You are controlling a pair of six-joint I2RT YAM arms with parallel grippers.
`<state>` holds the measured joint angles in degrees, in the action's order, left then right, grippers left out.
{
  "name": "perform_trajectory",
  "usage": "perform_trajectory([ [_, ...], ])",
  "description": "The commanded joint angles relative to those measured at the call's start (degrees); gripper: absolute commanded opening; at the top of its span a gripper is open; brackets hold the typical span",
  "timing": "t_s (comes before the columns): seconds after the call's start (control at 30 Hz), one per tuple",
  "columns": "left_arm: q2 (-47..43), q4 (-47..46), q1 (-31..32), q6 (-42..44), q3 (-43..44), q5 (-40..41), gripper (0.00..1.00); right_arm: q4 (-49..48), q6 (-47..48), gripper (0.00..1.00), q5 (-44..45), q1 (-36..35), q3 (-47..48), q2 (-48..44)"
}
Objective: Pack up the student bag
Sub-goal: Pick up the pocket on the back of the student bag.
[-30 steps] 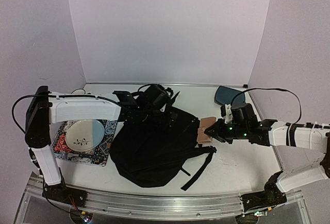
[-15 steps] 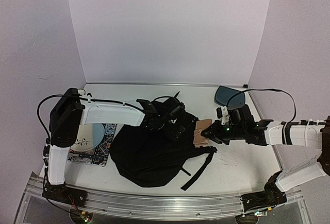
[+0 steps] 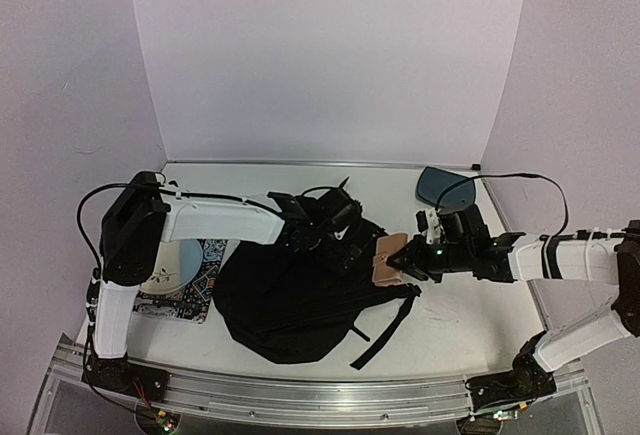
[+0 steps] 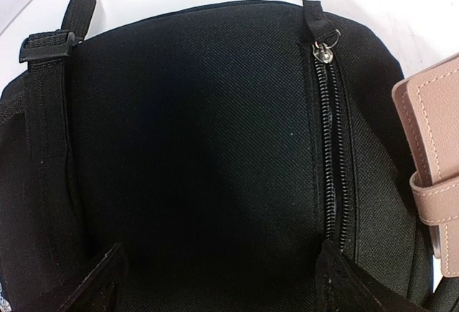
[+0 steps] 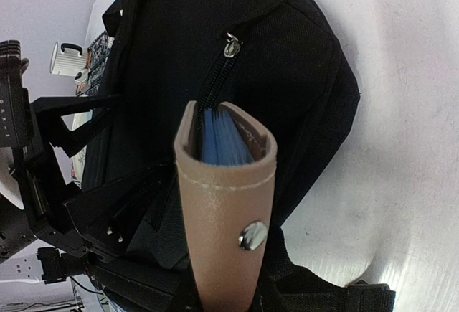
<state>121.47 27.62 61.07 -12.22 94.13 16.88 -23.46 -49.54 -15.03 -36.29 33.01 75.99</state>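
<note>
My left end effector [image 4: 215,272] stands wide open above the backpack [image 4: 193,133]. My right end effector [image 3: 408,261] grips the pink notebook [image 3: 386,258].

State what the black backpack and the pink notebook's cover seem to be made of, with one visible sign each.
Backpack: matte black woven fabric, probably synthetic; a fine weave grain shows. Pink notebook cover: smooth leather or imitation, which I cannot tell; stitched edges, with a shiny metal-looking snap.
</note>
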Motion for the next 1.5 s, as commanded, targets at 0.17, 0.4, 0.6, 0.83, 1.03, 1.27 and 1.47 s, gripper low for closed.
perform_trajectory([
  [0.17, 1.78, 1.22, 0.54, 2.06, 1.06, -5.72, 0.96, -3.62, -0.47, 0.00, -1.62, 0.17, 1.67, 0.57],
  [0.4, 0.58, 1.04, 1.16, 2.50, 1.00, -6.07, 0.98, -4.06, -0.53, 0.00, -2.02, 0.17, 1.46, 0.95],
  [0.6, -0.56, 0.86, 1.16, 2.33, 1.05, -6.85, 0.98, -4.40, -0.56, 0.00, -2.33, 0.17, 1.23, 1.08],
  [0.83, -3.08, 0.08, 0.99, 0.86, 0.33, -3.61, 0.99, -4.96, -0.73, 0.00, -2.61, 0.16, 0.70, 1.01],
  [1.03, -3.30, -0.14, 0.73, -0.16, -0.15, -2.34, 0.99, -5.00, -0.79, 0.00, -2.34, 0.15, 0.16, 0.23],
  [1.27, -0.76, 0.43, 0.72, 1.26, -0.01, 2.04, 0.99, -5.06, -0.91, 0.00, -2.55, 0.15, 0.04, -0.02],
  [1.47, 2.43, 2.08, 1.50, 2.01, -0.71, 7.73, 0.93, -5.20, -1.13, 0.00, -2.80, 0.17, 0.11, -0.12],
])
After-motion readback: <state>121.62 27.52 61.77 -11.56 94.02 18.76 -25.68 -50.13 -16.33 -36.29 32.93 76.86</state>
